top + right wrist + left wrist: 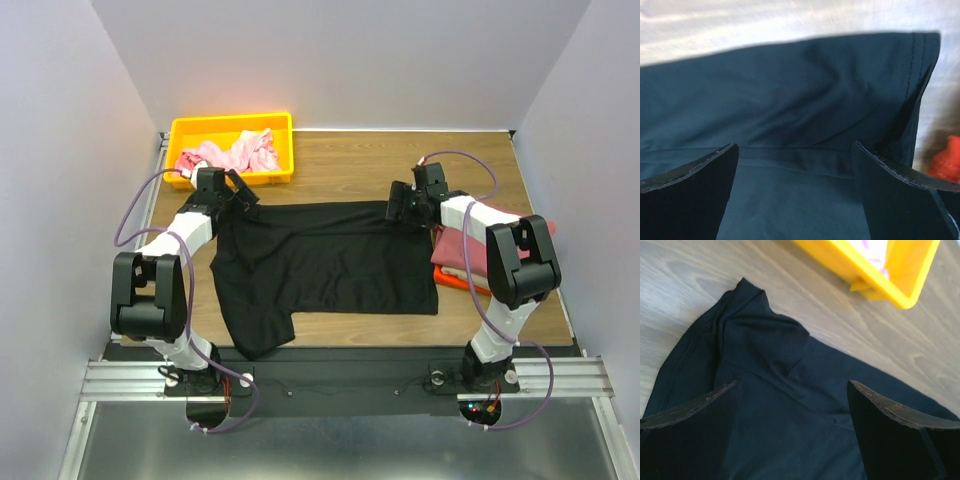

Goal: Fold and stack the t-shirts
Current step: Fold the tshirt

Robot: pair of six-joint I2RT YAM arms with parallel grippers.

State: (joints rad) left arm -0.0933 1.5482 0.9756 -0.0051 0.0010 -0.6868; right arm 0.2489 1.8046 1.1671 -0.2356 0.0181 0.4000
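Fingers (700,440) of both grippers are seen spread wide w/ nothing clamped, poised over the far edge of the black tee (330,260). The left gripper (793,385) is held above a rumpled corner, the right gripper (795,145) above a stitched corner at the opp. end. Whether the tips touch the cloth cannot be told. The tee is laid roughly flat across the middle of the wooden table (340,160), one part trailing toward the near-left edge. A rose-red tee (465,245) is stacked on a pale cloth and an orange item (452,282) just beside its right end. A light pink tee (228,152) is left crumpled in the yellow bin (232,126) at far left. Step in hand, by the look of it: the far edge is about to be pinched for a first fold. Both pairs need to be lowered and closed on the cloth approx. together, so the edge is lifted evenly.
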